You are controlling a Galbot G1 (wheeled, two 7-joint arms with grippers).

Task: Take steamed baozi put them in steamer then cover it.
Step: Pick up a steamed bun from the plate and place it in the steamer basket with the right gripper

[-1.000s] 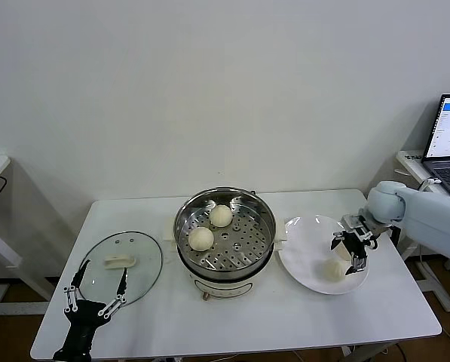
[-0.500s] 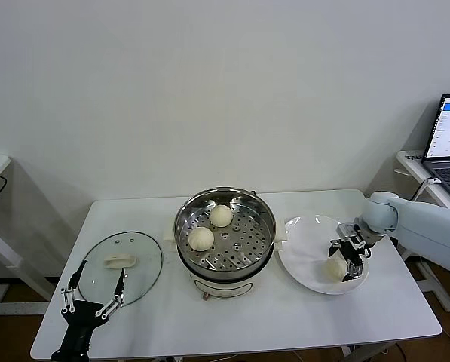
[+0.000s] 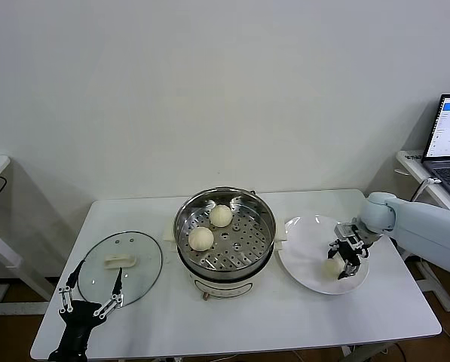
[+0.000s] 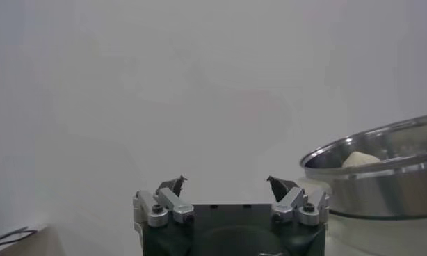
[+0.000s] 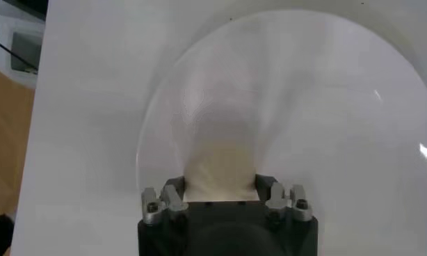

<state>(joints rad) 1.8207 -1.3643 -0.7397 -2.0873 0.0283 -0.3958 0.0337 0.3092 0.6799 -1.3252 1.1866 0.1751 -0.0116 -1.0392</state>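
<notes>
Right claw (image 3: pixel 344 262): down on the plate (image 3: pixel 304 260), right of the steamer (image 3: pixel 225 230), fingers straddling a baozi (image 3: pixel 332 266); I'd clench gently and lift straight.
Grip: I cannot tell if it's clenched yet.
Left claw (image 3: pixel 89 296): released, parked near the cover (image 3: pixel 120 265).
Steamer: 2 buns inside.
Hidden: the baozi's pleats and contact points.

four baozi (image 3: pixel 221 216), one steamer (image 3: pixel 225 260), one cover (image 3: pixel 145 265), one plate (image 3: pixel 304 241)

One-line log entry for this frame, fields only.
right pincer: around baozi on plate | steamer: two buns inside | cover: on table | left pincer: idle, open
</notes>
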